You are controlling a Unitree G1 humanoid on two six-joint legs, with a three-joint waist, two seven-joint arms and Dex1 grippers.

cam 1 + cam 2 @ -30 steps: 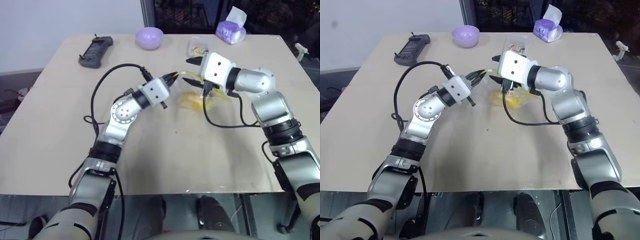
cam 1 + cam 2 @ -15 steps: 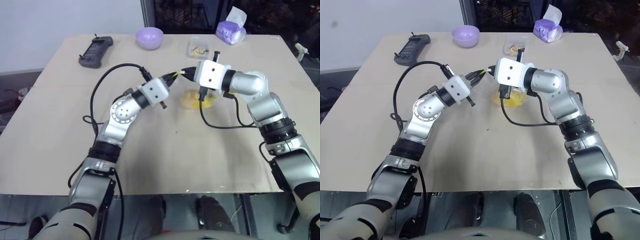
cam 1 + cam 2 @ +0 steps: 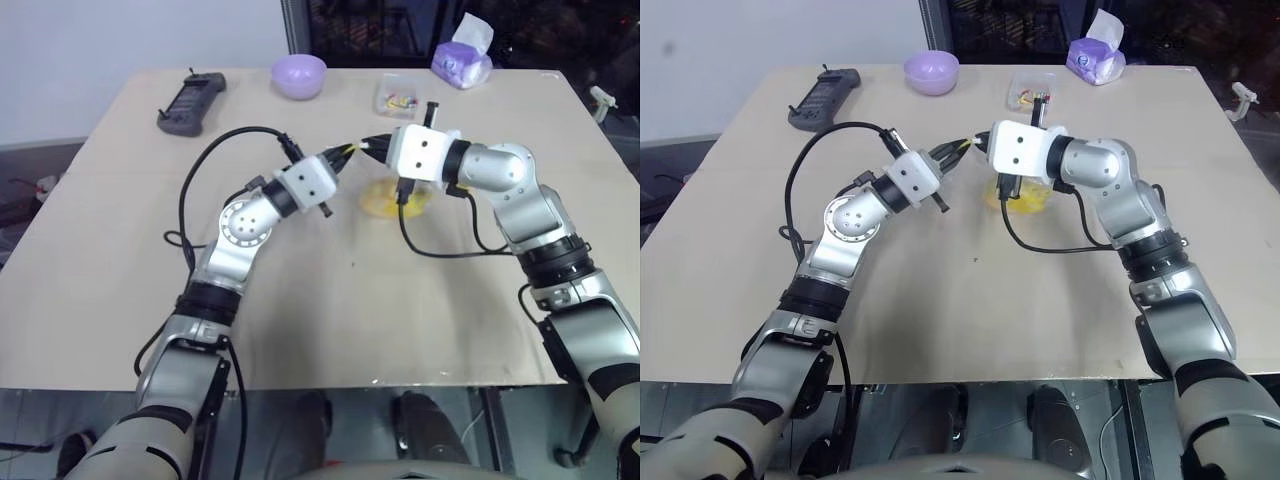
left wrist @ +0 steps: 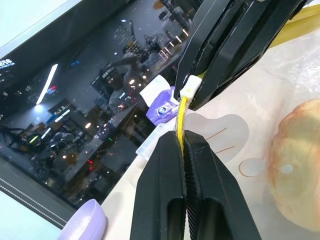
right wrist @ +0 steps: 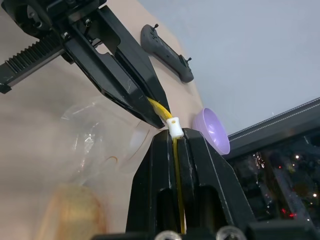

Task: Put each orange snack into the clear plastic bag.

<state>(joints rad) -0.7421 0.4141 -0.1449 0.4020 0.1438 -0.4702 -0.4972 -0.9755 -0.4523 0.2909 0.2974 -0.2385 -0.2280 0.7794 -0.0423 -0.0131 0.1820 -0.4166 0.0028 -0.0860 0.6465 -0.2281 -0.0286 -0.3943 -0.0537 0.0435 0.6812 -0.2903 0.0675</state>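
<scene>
Beige and matte, the surface (image 3: 330,320) carries all items and ends at a pale wall and a dark window at the far side.

Left hand (image 3: 350,152): fingers pressed together, pinching the yellow zip strip (image 4: 182,116) of the clear plastic bag (image 5: 107,135). It is raised above mid-surface and points toward the right hand.

Right hand (image 3: 381,143): fingers pressed together on the same zip strip, just beside the left hand. A small white slider (image 5: 174,127) sits on the strip at the tips of the right hand's fingers. The two hands meet almost tip to tip, with the strip running between them.

Clear plastic bag: hangs from the zip strip, below and between both hands, with its lower part resting on the surface.

Orange snack (image 3: 385,198): lies inside the bag, on the surface, directly beneath the right hand. Its domed top shows through the plastic.

Items farther out:
- Small clear box (image 3: 398,96) with colourful bits, behind the right hand.
- Lilac bowl (image 3: 299,75), at the far edge.
- Black handheld controller (image 3: 190,101), at the far left.
- Purple tissue pack (image 3: 462,60), at the far right.
</scene>
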